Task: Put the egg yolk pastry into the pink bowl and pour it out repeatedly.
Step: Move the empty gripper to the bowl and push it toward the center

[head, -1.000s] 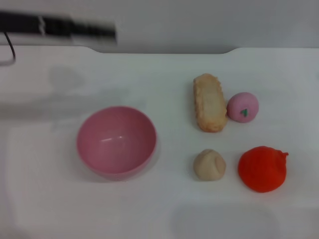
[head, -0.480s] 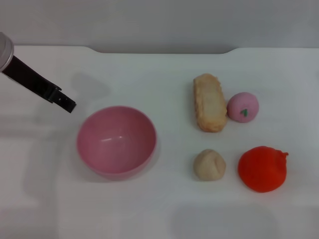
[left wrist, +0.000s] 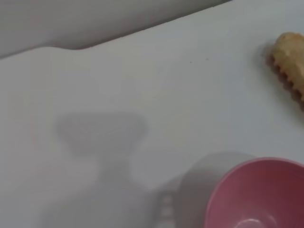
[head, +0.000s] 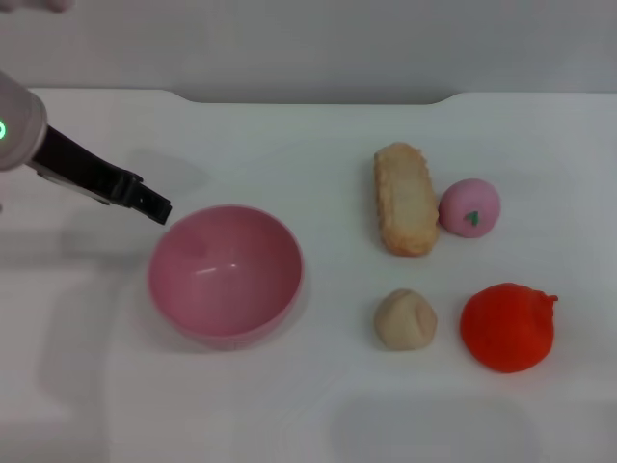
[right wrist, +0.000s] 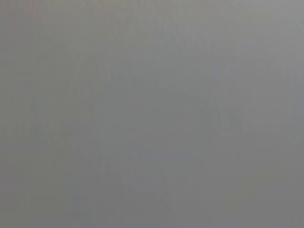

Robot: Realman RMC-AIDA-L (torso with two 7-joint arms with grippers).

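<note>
The pink bowl (head: 225, 274) stands upright and empty on the white table, left of centre; part of its rim (left wrist: 259, 190) also shows in the left wrist view. The egg yolk pastry (head: 405, 319), a pale beige ball, lies on the table to the bowl's right, apart from it. My left gripper (head: 154, 206) comes in from the far left, its dark tip just above the bowl's upper-left rim. The right gripper is out of view; its wrist view shows only flat grey.
A long golden-brown bread piece (head: 405, 199) lies behind the pastry, its end (left wrist: 289, 61) in the left wrist view too. Beside it sits a pink ball with a green mark (head: 469, 207). An orange-red crumpled object (head: 507, 327) lies right of the pastry. The table's back edge (head: 308, 96) runs across the top.
My left arm has swung down from the top left and moved right, ending at the bowl's upper-left rim. The bowl and the food items have not moved.
</note>
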